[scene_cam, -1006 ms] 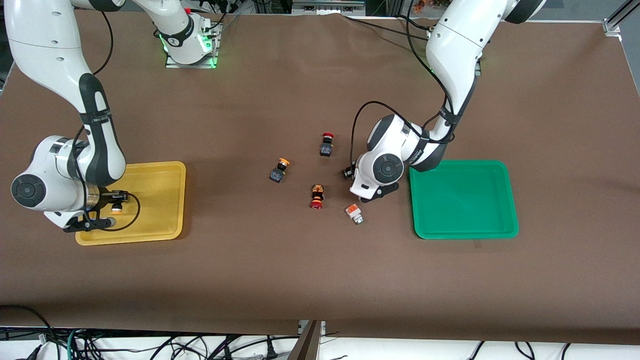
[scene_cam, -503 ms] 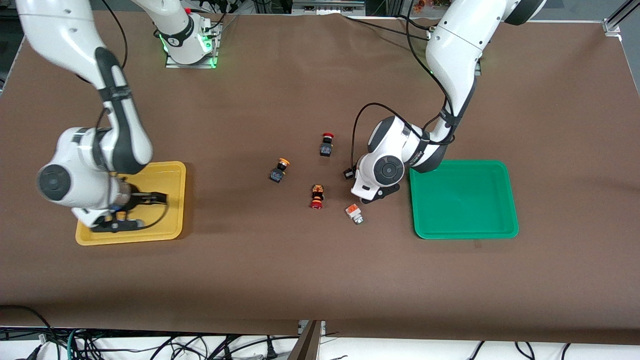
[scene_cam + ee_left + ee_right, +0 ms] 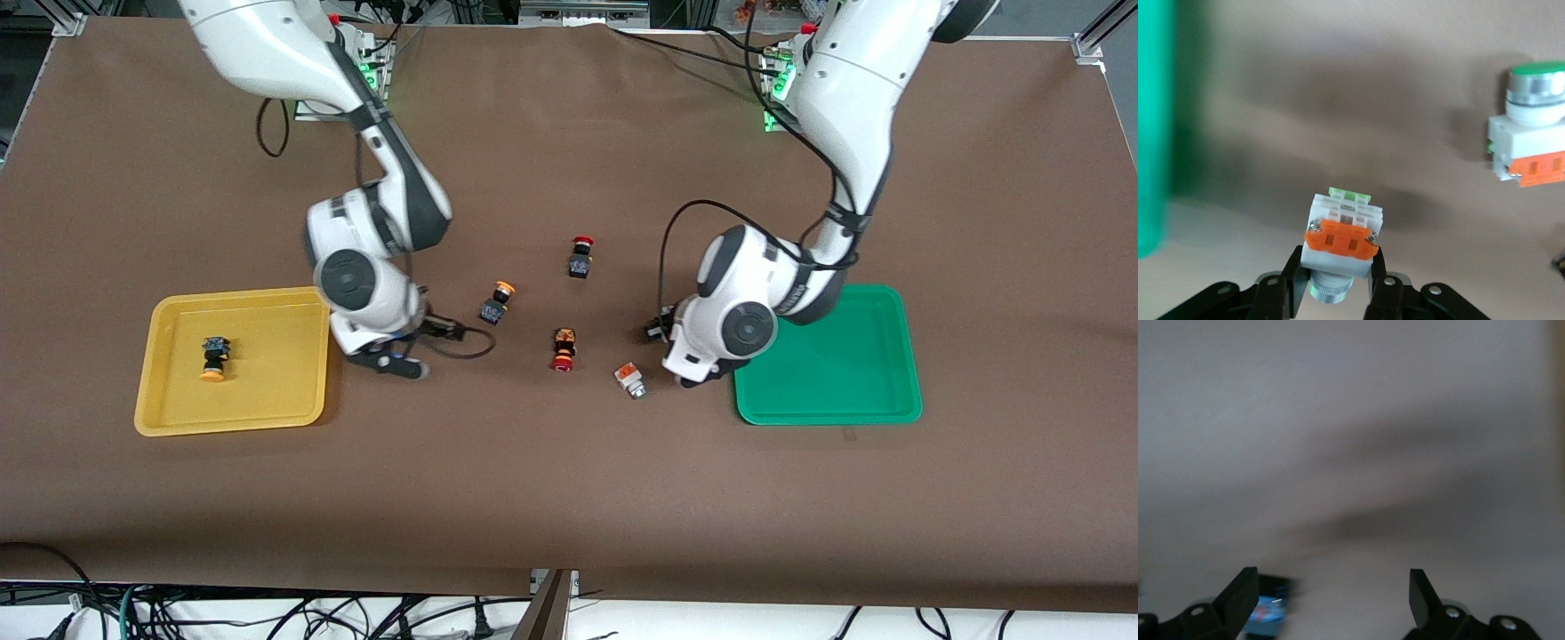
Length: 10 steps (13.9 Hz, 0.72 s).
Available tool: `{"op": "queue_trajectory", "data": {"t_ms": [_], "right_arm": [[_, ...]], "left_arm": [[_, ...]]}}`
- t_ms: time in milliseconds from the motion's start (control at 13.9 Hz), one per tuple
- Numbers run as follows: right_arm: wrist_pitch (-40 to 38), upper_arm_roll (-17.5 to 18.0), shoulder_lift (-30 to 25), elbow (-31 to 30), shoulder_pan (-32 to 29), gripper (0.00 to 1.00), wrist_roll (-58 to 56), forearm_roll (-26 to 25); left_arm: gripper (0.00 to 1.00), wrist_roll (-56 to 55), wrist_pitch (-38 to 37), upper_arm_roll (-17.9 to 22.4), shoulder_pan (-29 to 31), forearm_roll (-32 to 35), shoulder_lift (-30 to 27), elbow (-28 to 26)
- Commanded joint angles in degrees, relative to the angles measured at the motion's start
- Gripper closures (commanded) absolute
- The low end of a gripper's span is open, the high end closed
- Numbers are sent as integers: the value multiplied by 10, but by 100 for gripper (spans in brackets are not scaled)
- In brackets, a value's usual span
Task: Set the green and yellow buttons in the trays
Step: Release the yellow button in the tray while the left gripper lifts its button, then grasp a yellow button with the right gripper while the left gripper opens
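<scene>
Lowest in the frame, mid-width, loose on the brown counter [image 3: 569, 498]: a white-and-silver push button with orange block [image 3: 630, 380], not yet collected. Just above it, left gripper [image 3: 1338, 267], fingers clenched on a twin white-and-orange button [image 3: 1341, 233], raised by the shallow green plastic tray [image 3: 827, 413], probably for dropping in. At mid-height, shallow yellow plastic tray [image 3: 178, 418] with one yellow-capped black button [image 3: 213, 358] inside. Between tray and centre, right gripper [image 3: 1331, 587], fingers spread and empty, likely bound for the second yellow-capped button [image 3: 498, 302] higher up.
</scene>
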Motion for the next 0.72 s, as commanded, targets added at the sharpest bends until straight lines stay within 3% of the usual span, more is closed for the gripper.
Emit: {"op": "queue_trajectory", "data": {"t_ms": [0, 144, 287, 359, 503, 575, 647], "right_arm": [[51, -6, 24, -4, 49, 0, 115, 7], [76, -6, 45, -4, 73, 0, 153, 7], [78, -6, 53, -9, 83, 0, 155, 7], [74, -6, 53, -12, 87, 5, 155, 7], [71, -6, 52, -18, 92, 87, 150, 7], [70, -6, 51, -18, 89, 100, 148, 7], [70, -9, 50, -13, 85, 100, 143, 7]], "left_arm": [[100, 56, -104, -1, 45, 49, -16, 65], [100, 122, -108, 0, 62, 130, -16, 69], [100, 190, -107, 0, 97, 143, -12, 65], [100, 224, -101, 0, 117, 144, -5, 64], [100, 273, -76, 0, 157, 144, 19, 61], [100, 289, -74, 0, 170, 143, 29, 61], [100, 299, -71, 0, 182, 144, 39, 62]]}}
